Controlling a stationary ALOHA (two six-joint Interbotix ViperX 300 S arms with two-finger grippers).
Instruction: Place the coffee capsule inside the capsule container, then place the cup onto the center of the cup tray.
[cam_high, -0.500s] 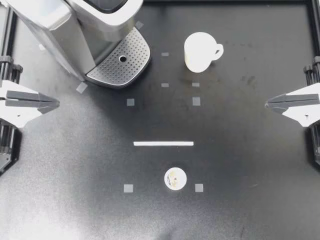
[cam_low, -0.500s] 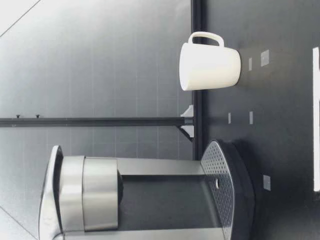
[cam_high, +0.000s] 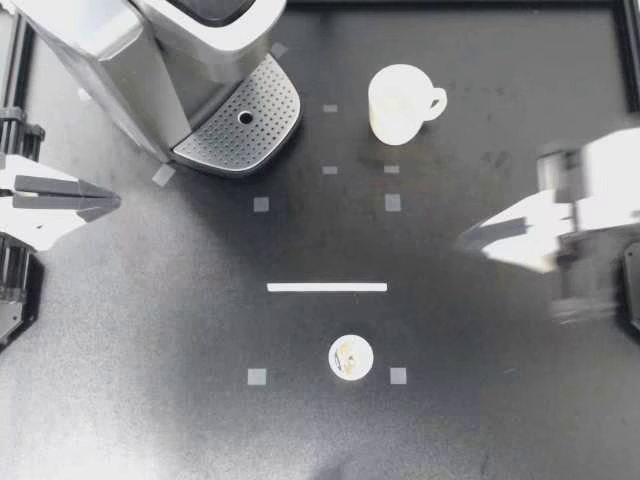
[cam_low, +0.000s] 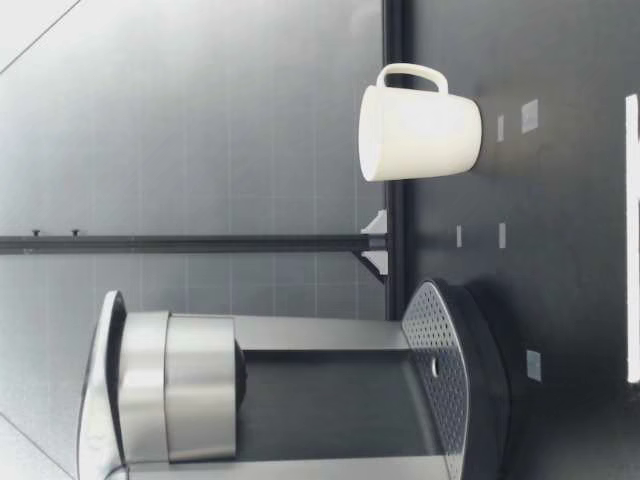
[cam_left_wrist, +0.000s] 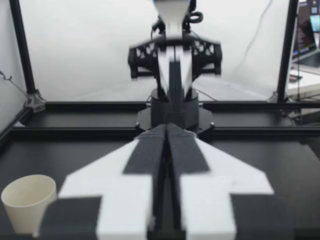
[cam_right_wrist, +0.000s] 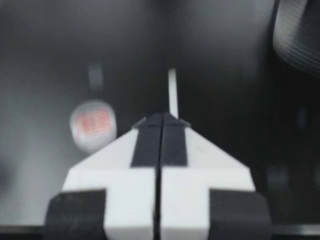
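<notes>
Top view: coffee capsule lies on the table, foil lid up, on the near side of the white tape line. It sits alone between two small grey tape squares, touching nothing.

Cup stands upright on the table beside the coffee machine, handle pointing away from it. It is off the cup tray, a clear gap between them. The perforated tray carries nothing.

Left gripper hangs at the robot's left edge of the table, pointing inward, well apart from the capsule and the cup. Left wrist view: its fingers are pressed together with nothing between them. The cup shows off to one side of it, and the other arm stands blurred across the table.

Right gripper reaches in from the robot's right, blurred, above the table between the cup and the capsule and touching neither. Right wrist view: fingers are pressed together, empty. The capsule is on the table beside and a little ahead of the tips, and the tape line runs straight ahead of them.

Low view: cup upright on the table, cup tray bare under the machine's head. No gripper shows there.
</notes>
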